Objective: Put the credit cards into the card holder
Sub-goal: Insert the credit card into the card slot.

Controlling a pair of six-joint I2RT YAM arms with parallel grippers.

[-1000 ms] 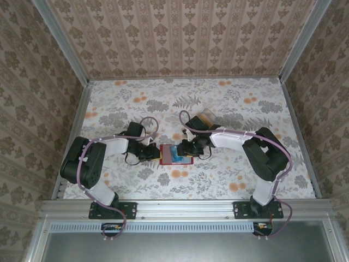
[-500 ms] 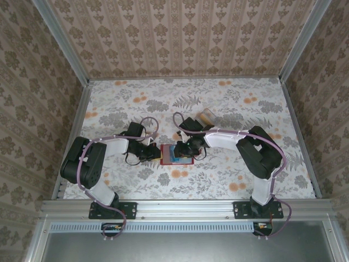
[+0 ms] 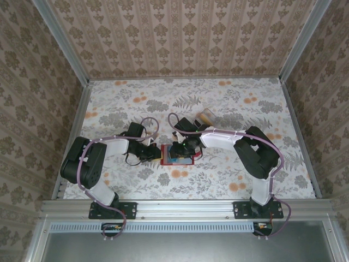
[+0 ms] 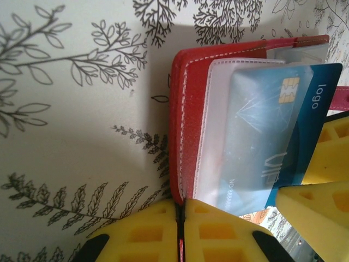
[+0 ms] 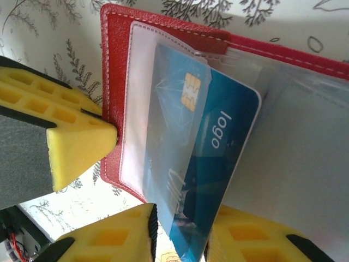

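Over floral-print table (image 3: 245,164), at centre: pinching red card holder (image 4: 182,125) by its edge in left gripper (image 4: 181,218) to steady it. Pushing blue credit card (image 5: 218,164) with right gripper (image 5: 182,226) part open, half-slid into clear pocket (image 5: 136,109). Leaving 1 tan card (image 3: 206,115) beyond.

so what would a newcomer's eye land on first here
The open red card holder at mid-table, where both arms meet, with the left gripper clamped on its edge. Then the blue card with its gold chip, half inside a clear pocket, its free end between the fingers of the right gripper.
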